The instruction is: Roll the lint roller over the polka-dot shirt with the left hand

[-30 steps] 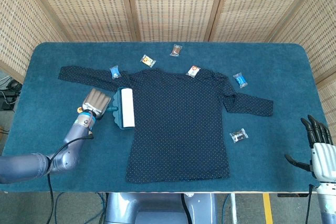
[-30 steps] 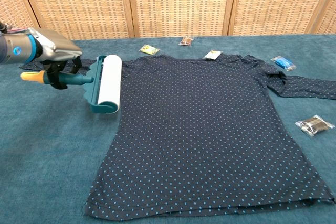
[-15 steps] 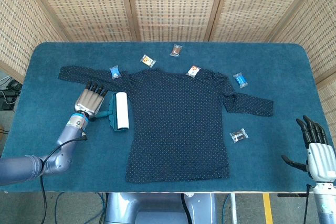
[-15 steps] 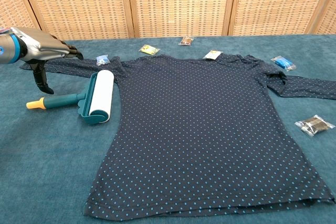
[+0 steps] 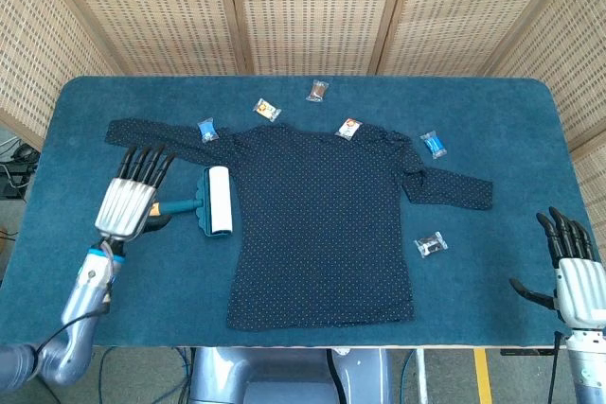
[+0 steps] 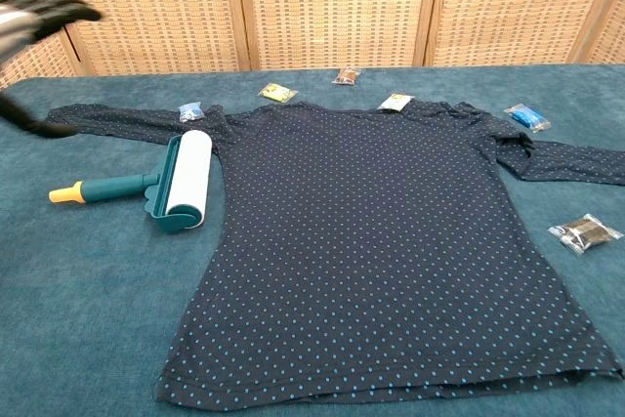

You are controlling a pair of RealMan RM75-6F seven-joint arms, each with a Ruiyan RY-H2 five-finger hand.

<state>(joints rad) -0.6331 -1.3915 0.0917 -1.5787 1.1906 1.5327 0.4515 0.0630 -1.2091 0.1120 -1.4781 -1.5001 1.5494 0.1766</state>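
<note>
- The lint roller (image 6: 167,186) is lying on the desk (image 5: 312,338) at left of centre, its white roll touching the polka-dot shirt's (image 6: 391,241) left edge.
- The left hand (image 5: 129,202) is hovering with fingers spread, holding nothing.
- The right hand (image 5: 574,267) is sitting at lower right, fingers apart.

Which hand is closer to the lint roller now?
Left. The left hand hovers open just beside the lint roller handle; the right hand is far across the table.
</note>
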